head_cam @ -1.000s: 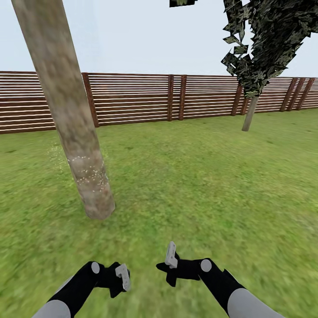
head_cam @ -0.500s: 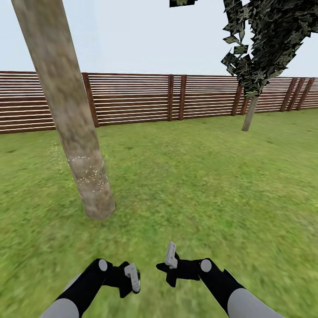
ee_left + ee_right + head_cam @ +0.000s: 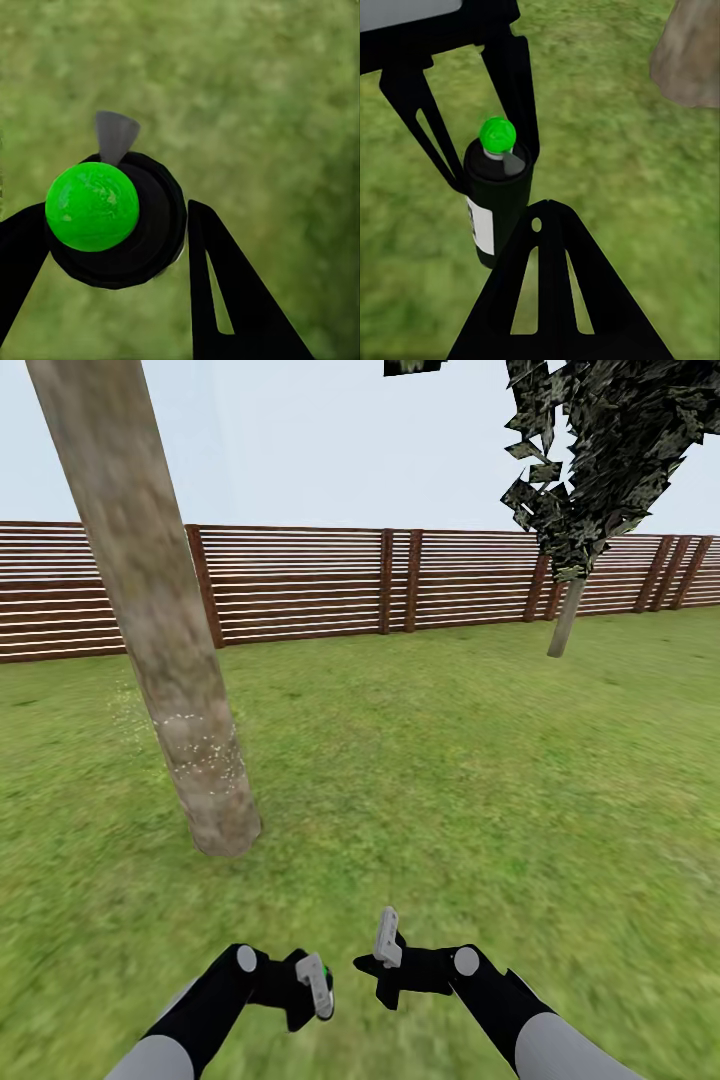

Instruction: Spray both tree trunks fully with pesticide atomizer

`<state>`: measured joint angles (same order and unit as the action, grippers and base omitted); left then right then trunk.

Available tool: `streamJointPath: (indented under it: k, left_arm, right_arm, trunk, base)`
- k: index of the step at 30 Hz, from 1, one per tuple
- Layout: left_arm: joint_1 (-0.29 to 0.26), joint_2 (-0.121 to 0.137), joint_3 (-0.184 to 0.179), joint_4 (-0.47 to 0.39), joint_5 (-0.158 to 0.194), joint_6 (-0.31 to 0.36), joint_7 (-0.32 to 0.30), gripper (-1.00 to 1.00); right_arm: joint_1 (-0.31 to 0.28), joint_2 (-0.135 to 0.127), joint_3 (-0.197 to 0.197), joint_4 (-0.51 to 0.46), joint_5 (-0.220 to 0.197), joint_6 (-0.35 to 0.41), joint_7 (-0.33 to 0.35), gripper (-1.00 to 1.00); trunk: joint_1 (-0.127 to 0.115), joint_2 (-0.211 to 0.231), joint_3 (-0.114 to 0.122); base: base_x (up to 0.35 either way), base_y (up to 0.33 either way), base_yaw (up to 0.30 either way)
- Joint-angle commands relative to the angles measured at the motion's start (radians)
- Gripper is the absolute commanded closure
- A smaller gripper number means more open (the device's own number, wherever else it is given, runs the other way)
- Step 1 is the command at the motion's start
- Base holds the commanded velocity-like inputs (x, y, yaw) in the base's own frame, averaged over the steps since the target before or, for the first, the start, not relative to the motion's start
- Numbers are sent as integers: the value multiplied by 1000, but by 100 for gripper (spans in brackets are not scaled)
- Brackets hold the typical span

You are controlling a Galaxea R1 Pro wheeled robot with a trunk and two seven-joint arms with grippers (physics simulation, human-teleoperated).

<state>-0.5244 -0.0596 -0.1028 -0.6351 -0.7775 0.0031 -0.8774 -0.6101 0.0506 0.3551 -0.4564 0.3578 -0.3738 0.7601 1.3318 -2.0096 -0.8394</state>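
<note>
- Garden lawn (image 3: 450, 760), slatted wooden fence (image 3: 300, 585) along the back. Me standing mid-grass.
- Near tree trunk (image 3: 160, 630), leaning, ahead to my left. White speckling shows on a band low down; the stretch above looks bare. I'd judge that trunk only partly covered.
- Second tree (image 3: 566, 615) well away, ahead to my right by the fence, with no speckle that I can make out at this range.
- Left pincer (image 3: 312, 988) closed on the pesticide atomizer (image 3: 497, 201): dark bottle with white label and green cap, gripped at its sides between my two fingers, held over the grass low in front of me.
- Right pincer (image 3: 385, 945) holds nothing; its prongs meet at the tips, so I take it as closed. It sits just beside the left one.
- Risks: nozzle (image 3: 115, 135) seems aimed at grass, not bark, so spray would be wasted. The pincers are close enough to knock the bottle askew. The grip is on a round body, which might twist.
- Against a second ago: left arm has swung inward toward the right pincer, and the green cap now peeks out in the head view. Right arm, trunks and fence unchanged.
</note>
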Motion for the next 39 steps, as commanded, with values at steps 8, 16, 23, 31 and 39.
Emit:
streamJointPath:
  k: [8,16,23,31,39]
  left_arm:
    - [0,0,2,-3,-5,0,0,100]
    - [0,1,2,-18,42,-2,-9,100]
    - [2,-1,3,-15,47,-36,-12,100]
    - [3,-16,4,-15,47,-37,-11,100]
    - [3,-19,6,-15,49,-38,-21,100]
  right_arm:
    - [0,18,0,-1,9,-5,1,100]
    - [0,18,0,1,9,-5,1,100]
    - [0,17,0,1,10,-5,1,100]
    - [0,17,0,1,10,-5,1,100]
    - [0,17,-1,1,10,-5,1,100]
  trunk:
    - [0,0,-1]
    - [0,0,-1]
    - [0,0,-1]
    - [0,0,-1]
    - [0,0,-1]
  base:
    - [0,0,0]
    - [0,0,0]
    - [0,0,0]
    - [0,0,0]
    - [0,0,0]
